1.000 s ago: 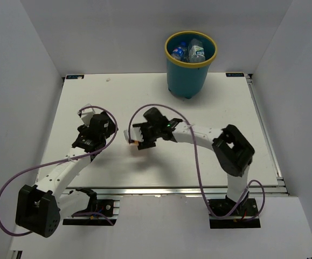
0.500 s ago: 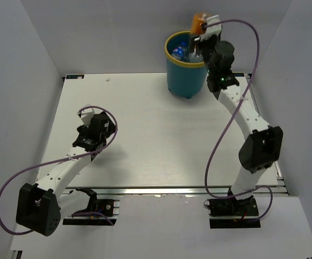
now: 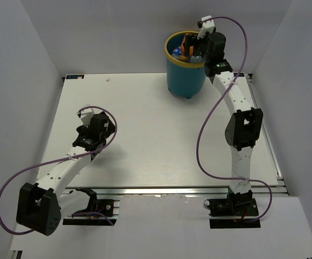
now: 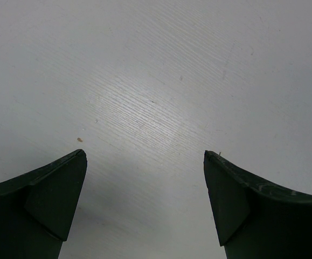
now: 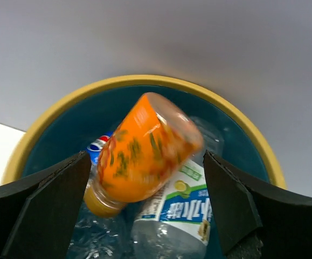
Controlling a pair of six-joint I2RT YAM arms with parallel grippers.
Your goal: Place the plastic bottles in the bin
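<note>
I see the orange bottle (image 5: 145, 154) between the wide-spread fingers of the right gripper (image 5: 146, 157), gripped by neither, blurred, inside the bin (image 5: 145, 80) rim above other bottles (image 5: 180, 213). A second ago that gripper carried it over mid-table. It tilts, cap end down-left, base up-right. The left gripper (image 4: 145, 159) gapes over the table (image 4: 161, 81).

My stock, left arm (image 3: 64, 168) and right arm (image 3: 235, 98): white links, black joint housings, one looped purple cable (image 3: 199, 141) each; left gripper (image 4: 144, 152) with dark wedge-shaped fingers (image 4: 48, 199)
</note>
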